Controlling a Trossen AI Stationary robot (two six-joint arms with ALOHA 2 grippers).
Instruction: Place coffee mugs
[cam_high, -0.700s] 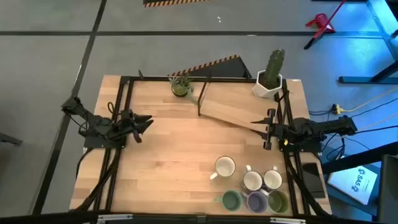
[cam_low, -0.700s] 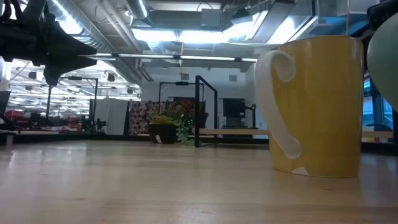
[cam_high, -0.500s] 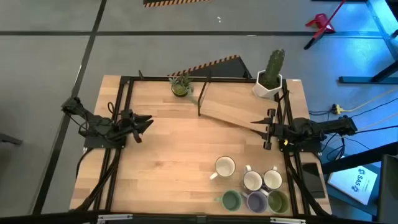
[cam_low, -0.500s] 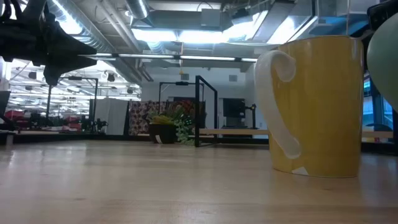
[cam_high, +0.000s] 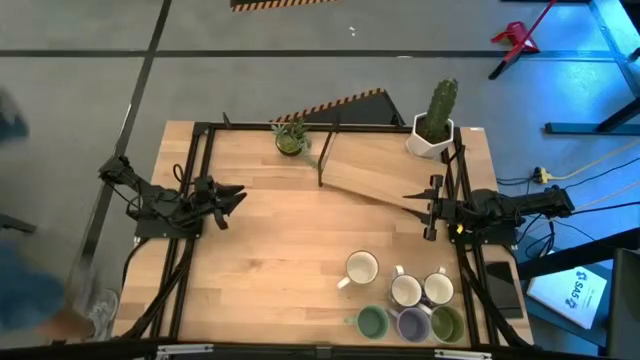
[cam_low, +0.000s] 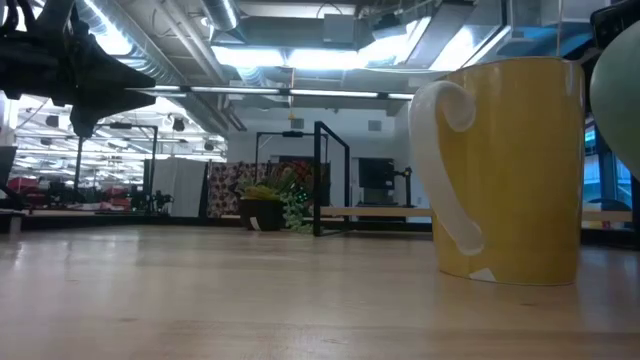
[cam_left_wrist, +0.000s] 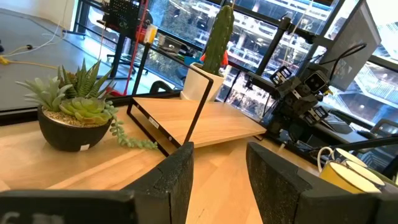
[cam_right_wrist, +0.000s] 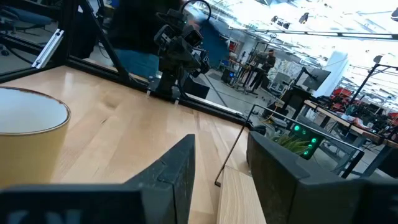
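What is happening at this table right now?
Nothing is being handled yet. The left claw and the right claw hang open and empty at the two sides of the wooden table. Six small round ceramic mugs stand clustered at the near right corner: three yellow mugs, two green mugs and one lavender mug. A blurred person shows beside the table's left edge.

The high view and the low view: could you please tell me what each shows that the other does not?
Only the high view shows all six coffee mugs clustered at the near right, the cactus pot, and both arms parked at the table's sides. Only the low view shows the room's ceiling lights beyond the table. Both share the lone yellow mug, the small potted plant and the wooden table.
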